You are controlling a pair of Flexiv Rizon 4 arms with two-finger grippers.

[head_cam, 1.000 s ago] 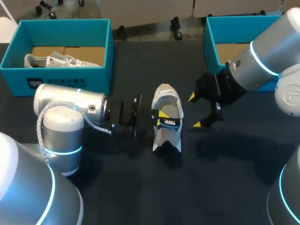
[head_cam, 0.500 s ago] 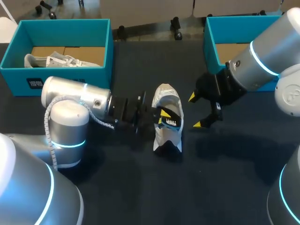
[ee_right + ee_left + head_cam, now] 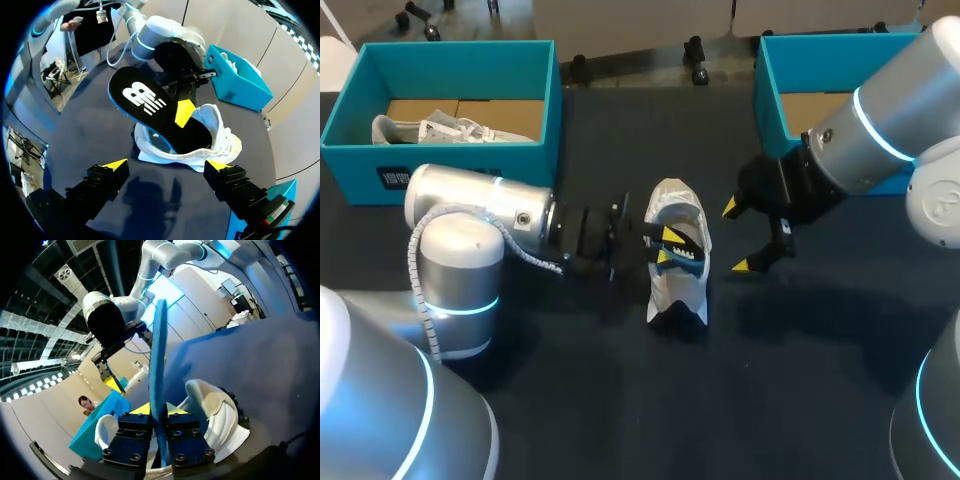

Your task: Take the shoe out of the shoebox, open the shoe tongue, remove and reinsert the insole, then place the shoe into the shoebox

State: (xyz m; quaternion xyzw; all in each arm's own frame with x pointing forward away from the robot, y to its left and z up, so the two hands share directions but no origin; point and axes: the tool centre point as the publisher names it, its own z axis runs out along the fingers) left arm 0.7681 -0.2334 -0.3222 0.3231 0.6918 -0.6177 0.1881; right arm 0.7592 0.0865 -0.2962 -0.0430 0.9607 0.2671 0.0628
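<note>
Insole [image 3: 150,107] bearing a white logo, clamped edge-on by left gripper [image 3: 665,250], half out of the shoe [image 3: 672,205].
Left arm lies low and level over the table [image 3: 620,400]; right gripper [image 3: 740,237] hangs beside the shoe, fingers spread wide.

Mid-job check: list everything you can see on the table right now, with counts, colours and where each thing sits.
white shoe: 1, white, on the table's middle, between the two grippers.
insole: 1, black top with blue edge, one end in the white shoe's opening, the rest raised out of it.
left shoebox: 1, teal, far left corner.
second shoe: 1, white, inside the left shoebox.
right shoebox: 1, teal, far right corner.
table: 1, dark.
left gripper: yellow tips, shut on the insole.
right gripper: yellow tips, open, beside the white shoe.
</note>
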